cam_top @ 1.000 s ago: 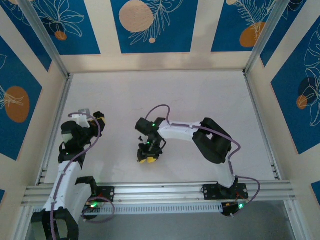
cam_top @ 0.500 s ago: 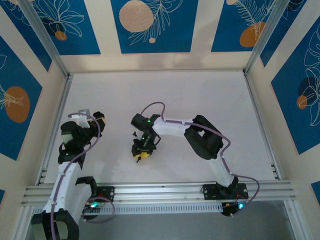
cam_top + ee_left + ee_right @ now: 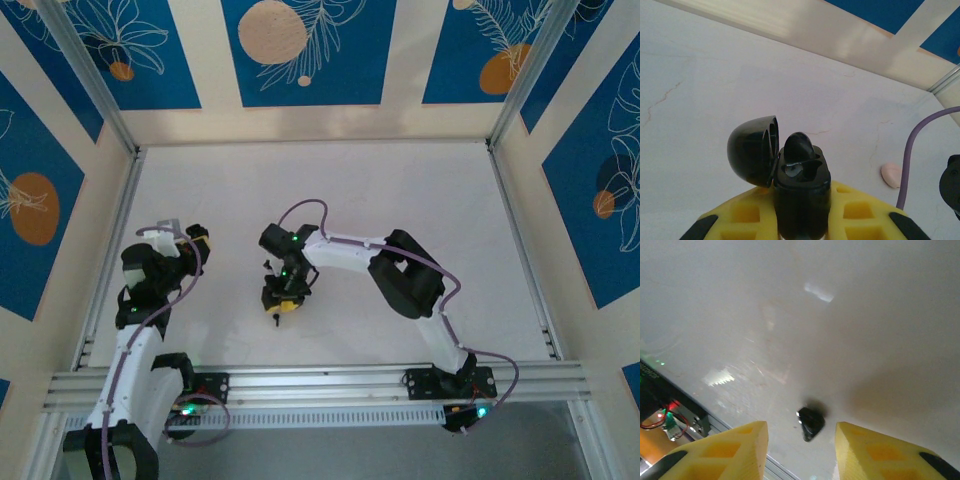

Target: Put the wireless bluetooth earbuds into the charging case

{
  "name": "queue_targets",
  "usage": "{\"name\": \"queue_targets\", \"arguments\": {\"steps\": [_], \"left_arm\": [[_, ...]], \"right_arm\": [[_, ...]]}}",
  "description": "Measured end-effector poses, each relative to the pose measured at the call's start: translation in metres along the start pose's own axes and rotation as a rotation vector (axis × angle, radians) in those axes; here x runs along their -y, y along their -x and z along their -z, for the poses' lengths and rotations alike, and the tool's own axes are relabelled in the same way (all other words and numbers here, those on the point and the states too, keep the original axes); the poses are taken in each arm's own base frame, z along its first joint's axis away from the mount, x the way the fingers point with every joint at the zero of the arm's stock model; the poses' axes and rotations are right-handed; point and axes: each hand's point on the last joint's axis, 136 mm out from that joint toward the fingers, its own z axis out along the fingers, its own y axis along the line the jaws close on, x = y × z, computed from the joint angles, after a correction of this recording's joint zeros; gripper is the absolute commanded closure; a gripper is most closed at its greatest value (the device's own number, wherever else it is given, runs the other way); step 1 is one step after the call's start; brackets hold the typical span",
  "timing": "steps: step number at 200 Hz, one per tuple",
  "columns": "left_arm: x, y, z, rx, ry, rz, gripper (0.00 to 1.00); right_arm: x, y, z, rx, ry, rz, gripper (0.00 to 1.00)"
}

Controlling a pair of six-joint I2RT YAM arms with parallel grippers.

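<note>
Jaws of the right gripper [image 3: 800,442] stand parted, with the loose earbud [image 3: 810,423] on the table [image 3: 840,315] just ahead, in line with the gap. This arm has swung left in the last second to reach it. The left gripper [image 3: 802,217] stays clamped on the open charging case [image 3: 800,182]. Pickup looks next.

Two wireless bluetooth earbuds [image 3: 799,145] by my count, one seated in the case, one loose earbud [image 3: 810,423] on the worktop [image 3: 865,315], one charging case [image 3: 801,192], one pink disc [image 3: 891,175], my two grippers, left gripper [image 3: 198,238], right gripper [image 3: 800,440].
</note>
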Motion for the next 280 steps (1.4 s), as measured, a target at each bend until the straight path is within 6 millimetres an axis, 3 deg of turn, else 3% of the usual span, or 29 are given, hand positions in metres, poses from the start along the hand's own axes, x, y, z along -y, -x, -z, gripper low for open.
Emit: {"name": "queue_targets", "arguments": {"steps": [29,83,173,280], "left_arm": [[0.000,0.000,0.000,0.001,-0.001,-0.001,0.82],[0.000,0.000,0.000,0.002,-0.001,-0.001,0.82],[0.000,-0.003,0.000,-0.002,-0.004,0.015,0.82],[0.000,-0.004,-0.001,-0.002,-0.009,0.026,0.82]], "right_arm": [[0.005,-0.006,0.004,-0.011,-0.053,-0.015,0.63],[-0.011,-0.007,0.011,-0.007,-0.075,0.013,0.64],[-0.002,-0.009,-0.015,-0.072,-0.126,-0.002,0.68],[0.000,-0.009,-0.020,-0.100,-0.148,-0.008,0.76]]}}
